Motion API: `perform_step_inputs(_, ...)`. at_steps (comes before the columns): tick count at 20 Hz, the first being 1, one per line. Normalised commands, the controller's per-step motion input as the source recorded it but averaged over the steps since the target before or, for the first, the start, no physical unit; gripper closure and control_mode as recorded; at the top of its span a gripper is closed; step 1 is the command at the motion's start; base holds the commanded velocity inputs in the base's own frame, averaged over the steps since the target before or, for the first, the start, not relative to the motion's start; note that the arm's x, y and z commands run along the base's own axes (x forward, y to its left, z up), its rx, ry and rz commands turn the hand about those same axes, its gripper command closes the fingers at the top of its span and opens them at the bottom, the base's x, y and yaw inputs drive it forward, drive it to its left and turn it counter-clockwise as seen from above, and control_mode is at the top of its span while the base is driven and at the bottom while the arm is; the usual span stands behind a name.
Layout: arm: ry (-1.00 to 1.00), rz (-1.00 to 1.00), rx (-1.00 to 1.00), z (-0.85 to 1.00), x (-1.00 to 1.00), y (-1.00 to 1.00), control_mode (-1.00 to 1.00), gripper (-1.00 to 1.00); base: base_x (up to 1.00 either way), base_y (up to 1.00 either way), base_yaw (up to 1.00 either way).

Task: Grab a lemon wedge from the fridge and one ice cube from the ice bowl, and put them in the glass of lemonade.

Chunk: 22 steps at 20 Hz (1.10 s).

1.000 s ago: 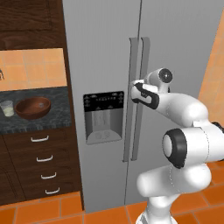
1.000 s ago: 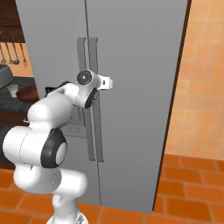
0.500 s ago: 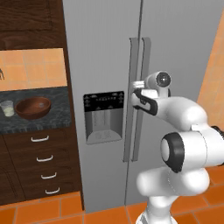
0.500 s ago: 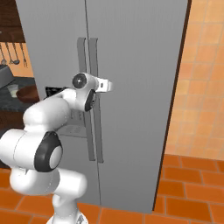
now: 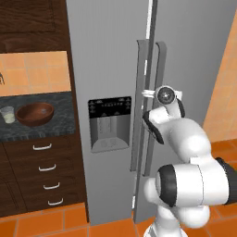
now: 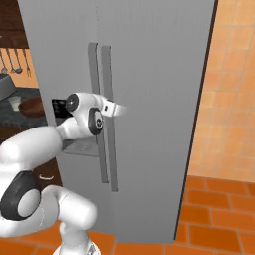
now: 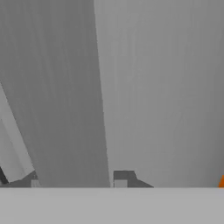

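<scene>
Orange wall tiles (image 6: 234, 94) and a terracotta tile floor (image 6: 219, 214) are framing the tall grey fridge (image 5: 111, 55) at the centre of this kitchen. Its two doors are meeting at a thin vertical seam, and in the left base view the right-hand door is looking very slightly ajar along that seam. Two long grey handles (image 5: 149, 106) are running side by side down the middle, and a black dispenser panel (image 5: 109, 122) is sitting on the left door. The gripper (image 6: 115, 107) is reaching in at handle height, its white hand lying against the right-hand handle; whether its fingers are spread or pressed together cannot be told from either base view. In the hand view, two small dark fingertips (image 7: 121, 179) are showing at the bottom edge, close against the plain grey door face.

Left of the fridge, a dark speckled counter (image 5: 46, 132) is carrying the brown wooden bowl (image 5: 35, 114), with the glass of lemonade (image 5: 7, 115) standing just beside it on the far side from the fridge. Dark wood drawers (image 5: 46, 171) with pale handles are stacked beneath, and a dark wood cabinet (image 5: 32, 23) is hanging above. Utensils (image 6: 12, 62) are hanging on the wall in the right base view.
</scene>
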Motion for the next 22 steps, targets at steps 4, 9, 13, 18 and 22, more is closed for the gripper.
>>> perform_step_inputs(4, 0.05, -0.18, 0.16, 0.23, -0.71, -1.0, -1.0, 1.0, 0.0, 0.0, 0.0)
perform_step_inputs(9, 0.01, -0.14, 0.17, 0.06, -0.9, -1.0, -1.0, 1.0, 0.0, 0.0, 0.0)
perform_step_inputs(13, 0.0, -0.12, 0.16, 0.02, -1.0, -1.0, -1.0, 1.0, 0.0, 0.0, 0.0)
perform_step_inputs(18, 0.0, -0.11, 0.14, 0.1, -0.99, -1.0, -1.0, 1.0, 0.0, 0.0, 0.0)
perform_step_inputs(22, 0.0, -0.11, 0.13, 0.06, -0.99, -1.0, -1.0, 1.0, 0.0, 0.0, 0.0)
